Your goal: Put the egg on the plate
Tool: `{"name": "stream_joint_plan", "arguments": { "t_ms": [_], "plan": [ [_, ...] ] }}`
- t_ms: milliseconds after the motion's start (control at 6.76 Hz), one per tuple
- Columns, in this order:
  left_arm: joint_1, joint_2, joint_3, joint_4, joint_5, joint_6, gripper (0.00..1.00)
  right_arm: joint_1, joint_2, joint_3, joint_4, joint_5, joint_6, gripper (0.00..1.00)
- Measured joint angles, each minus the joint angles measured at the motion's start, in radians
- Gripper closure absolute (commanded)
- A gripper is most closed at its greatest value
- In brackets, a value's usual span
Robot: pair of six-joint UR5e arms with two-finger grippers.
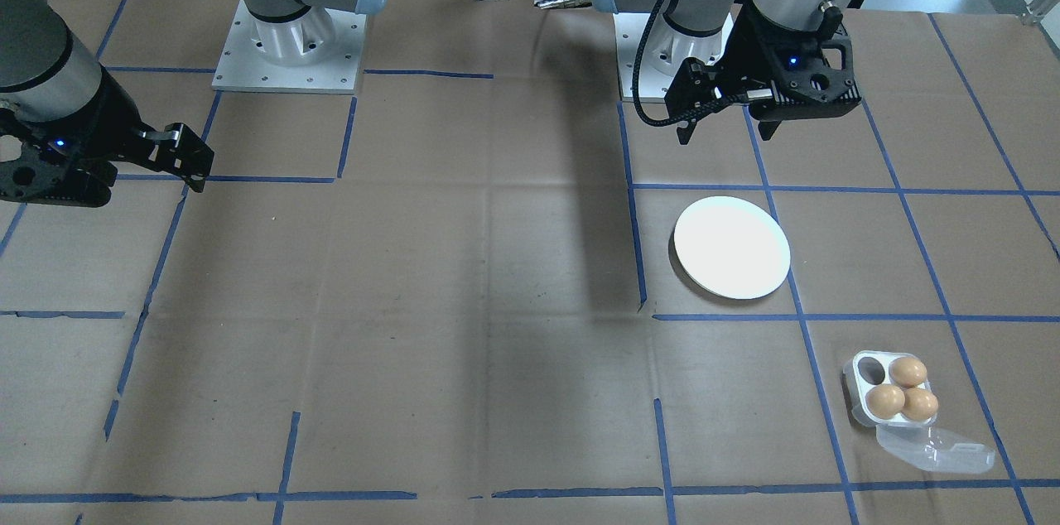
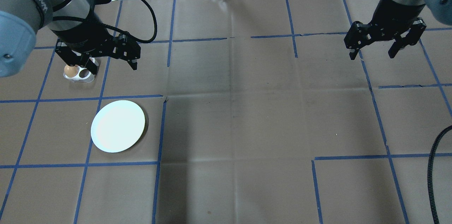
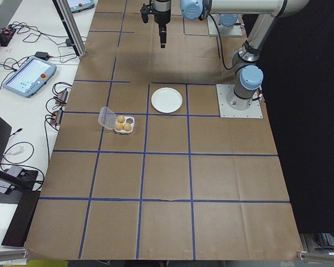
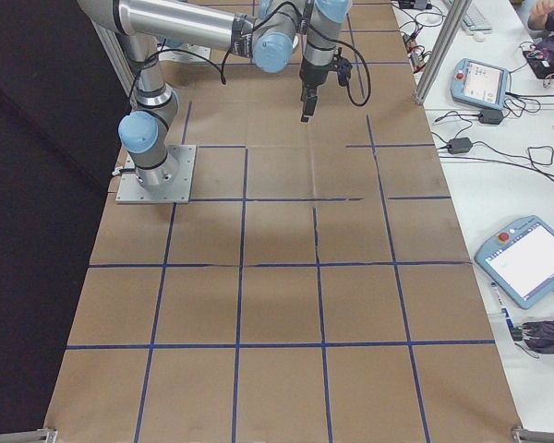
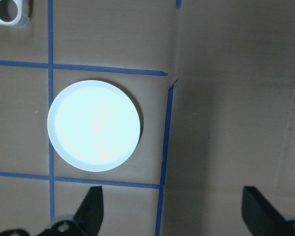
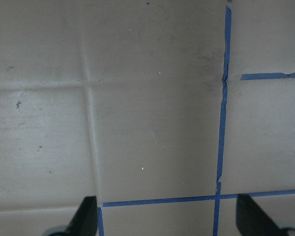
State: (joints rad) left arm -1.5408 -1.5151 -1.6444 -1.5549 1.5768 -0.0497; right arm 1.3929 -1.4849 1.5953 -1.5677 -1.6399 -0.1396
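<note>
The table (image 1: 497,260) is covered with matte brown paper, creased and divided by blue tape lines (image 1: 633,227). A smooth round white plate (image 1: 732,248) lies bare, and three brown eggs (image 1: 901,390) sit in a clear plastic egg box (image 1: 861,392) nearby. The left gripper (image 1: 729,132) and the right gripper (image 2: 375,53) both hang with fingers apart, holding nothing.

front faces robot | overhead behind | sides endwise | wrists downward
</note>
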Motion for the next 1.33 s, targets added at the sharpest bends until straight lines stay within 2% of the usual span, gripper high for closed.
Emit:
{"name": "stream_joint_plan", "arguments": {
  "t_ms": [444,888,1331],
  "plan": [
    [0.029,-0.011,-0.006,0.001,0.001,0.007,0.0,0.0,0.0,0.0,0.0,0.0,0.0,0.0],
    [0.208,-0.053,-0.027,0.049,0.026,0.142,0.0,0.0,0.0,0.0,0.0,-0.001,0.0,0.0],
    [0.384,-0.213,0.008,0.106,0.062,0.174,0.04,0.0,0.0,0.0,0.0,0.0,0.0,0.0]
  ]
}}
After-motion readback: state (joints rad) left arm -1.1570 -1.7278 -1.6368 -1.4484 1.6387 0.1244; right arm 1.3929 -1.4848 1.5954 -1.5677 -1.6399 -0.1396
